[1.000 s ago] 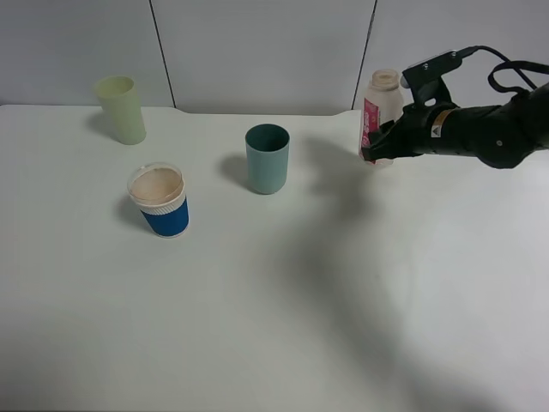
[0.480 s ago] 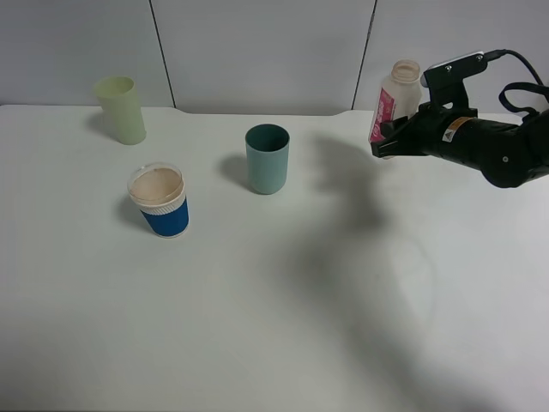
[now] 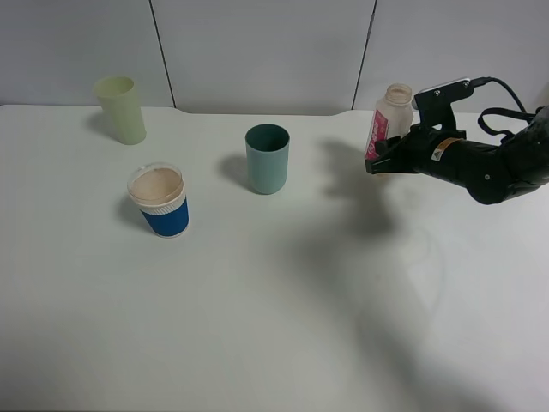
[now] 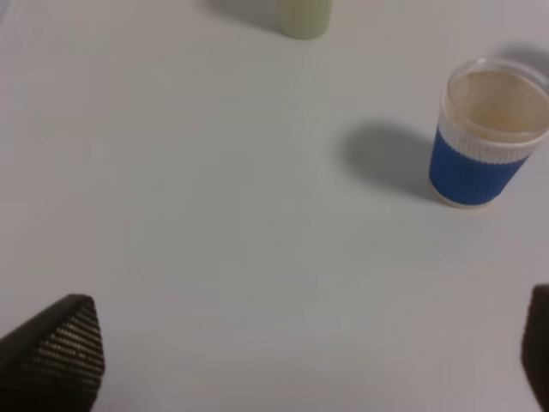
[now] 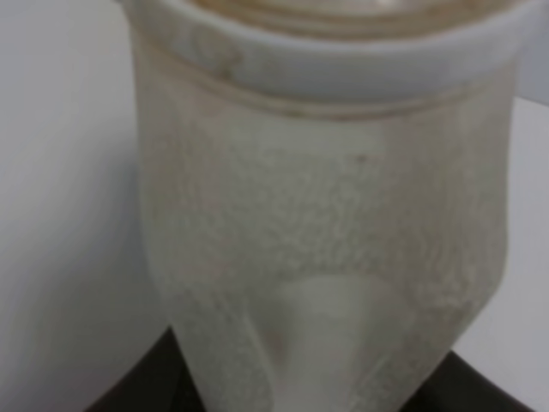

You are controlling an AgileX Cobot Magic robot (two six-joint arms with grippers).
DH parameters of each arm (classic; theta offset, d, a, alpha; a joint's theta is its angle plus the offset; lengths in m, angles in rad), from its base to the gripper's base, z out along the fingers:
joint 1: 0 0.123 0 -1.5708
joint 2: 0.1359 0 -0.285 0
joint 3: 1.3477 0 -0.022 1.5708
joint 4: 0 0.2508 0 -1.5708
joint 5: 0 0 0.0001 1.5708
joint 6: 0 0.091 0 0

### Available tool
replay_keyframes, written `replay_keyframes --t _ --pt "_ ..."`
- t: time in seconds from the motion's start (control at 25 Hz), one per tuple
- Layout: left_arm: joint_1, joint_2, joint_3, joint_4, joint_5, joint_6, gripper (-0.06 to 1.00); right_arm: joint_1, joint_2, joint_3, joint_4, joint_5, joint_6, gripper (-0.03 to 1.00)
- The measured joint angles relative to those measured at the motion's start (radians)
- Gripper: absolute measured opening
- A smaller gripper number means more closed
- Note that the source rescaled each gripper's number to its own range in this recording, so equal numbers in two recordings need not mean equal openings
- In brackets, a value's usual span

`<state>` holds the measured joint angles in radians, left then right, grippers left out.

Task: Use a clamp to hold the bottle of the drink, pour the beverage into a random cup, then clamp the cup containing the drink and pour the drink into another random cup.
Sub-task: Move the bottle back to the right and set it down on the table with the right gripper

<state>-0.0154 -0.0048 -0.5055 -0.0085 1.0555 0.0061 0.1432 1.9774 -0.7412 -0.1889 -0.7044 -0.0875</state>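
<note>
My right gripper (image 3: 383, 156), the clamp, is shut on the lower body of the bottle (image 3: 389, 116) at the right rear of the table. The bottle is whitish with a pink-red label and leans slightly, neck up. It fills the right wrist view as a frosted bottle (image 5: 326, 215) with dark fingers at its base. The teal cup (image 3: 267, 159) stands upright left of the bottle, apart from it, and its inside looks dark. My left gripper (image 4: 292, 360) is open over bare table, with nothing between its fingertips (image 4: 56, 352).
A blue paper cup (image 3: 159, 201) with a white rim and beige inside stands front left, also seen as the blue cup (image 4: 485, 133). A pale yellow-green tumbler (image 3: 121, 109) stands at the back left, and its base (image 4: 303, 15) shows at the edge of the left wrist view. A white table (image 3: 257, 326) lies under everything.
My right gripper carried the bottle up and to the right, then came back down a little. The cups have not moved.
</note>
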Motion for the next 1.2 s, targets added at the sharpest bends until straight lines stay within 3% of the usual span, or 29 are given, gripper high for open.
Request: replay_keyframes --t 0.48,1.2 --pt "0.000 0.000 0.000 0.000 0.000 0.000 0.99 0.000 0.074 -0.001 0.054 -0.118 0.000 0.00" --pt "0.000 0.000 0.000 0.000 0.000 0.000 0.99 0.000 0.081 -0.001 0.124 -0.135 0.004 0.00"
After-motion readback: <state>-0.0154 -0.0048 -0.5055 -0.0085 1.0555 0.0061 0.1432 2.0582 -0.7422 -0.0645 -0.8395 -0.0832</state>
